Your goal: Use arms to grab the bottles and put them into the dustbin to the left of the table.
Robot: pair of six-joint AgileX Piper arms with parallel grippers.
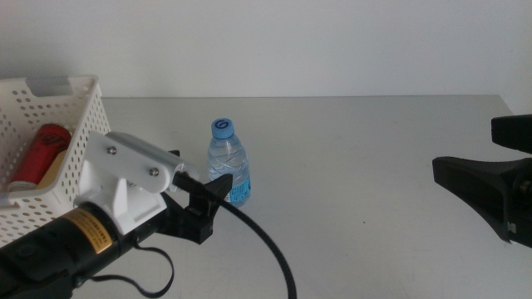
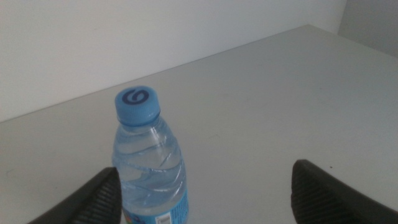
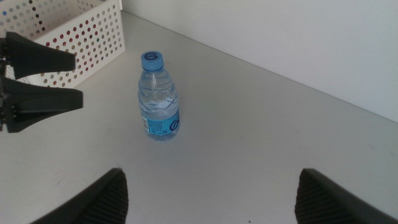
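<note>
The left gripper (image 1: 204, 208) sat lower left of the middle view, jaws spread wide and holding nothing, with the bottle (image 1: 228, 162) just beside one jaw tip, not yet between them. The bottle stood upright on the table (image 1: 374, 158), left of center. At the far left, the dustbin (image 1: 83, 108) already had the red can (image 1: 40, 154) lying in it, so I'd guess only this bottle was left. The right gripper (image 1: 490, 178) waited at the right edge, also wide open.
</note>
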